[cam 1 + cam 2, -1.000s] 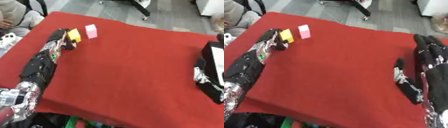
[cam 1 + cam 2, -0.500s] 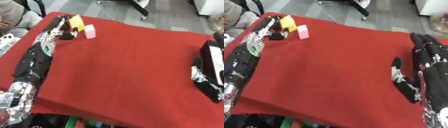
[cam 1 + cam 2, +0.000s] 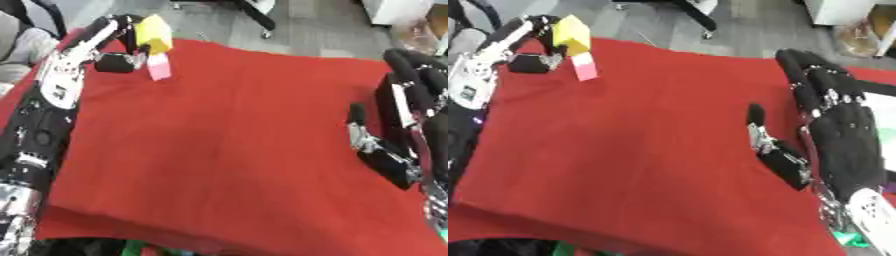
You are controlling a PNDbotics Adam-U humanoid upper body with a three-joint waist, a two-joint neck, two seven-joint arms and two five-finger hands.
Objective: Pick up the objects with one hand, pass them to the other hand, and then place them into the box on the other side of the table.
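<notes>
A yellow block [image 3: 154, 33] is lifted above the far left of the red table [image 3: 227, 140], pinched in my left hand [image 3: 112, 42], whose fingers curl round it. A pink block [image 3: 159, 67] lies on the cloth just below the yellow one. My right hand [image 3: 833, 125] is held upright over the table's right side, palm facing left, fingers straight and thumb sticking out, holding nothing. A black box with a white top shows by my right hand.
The red cloth ends at a front edge [image 3: 175, 235] near me, with something green below it. Grey floor and a chair base [image 3: 254, 12] lie beyond the far edge. A person's clothing [image 3: 17, 45] shows at the far left.
My left hand has risen with the yellow block, off the cloth and away from the pink block. The right hand has come further into view from the right.
</notes>
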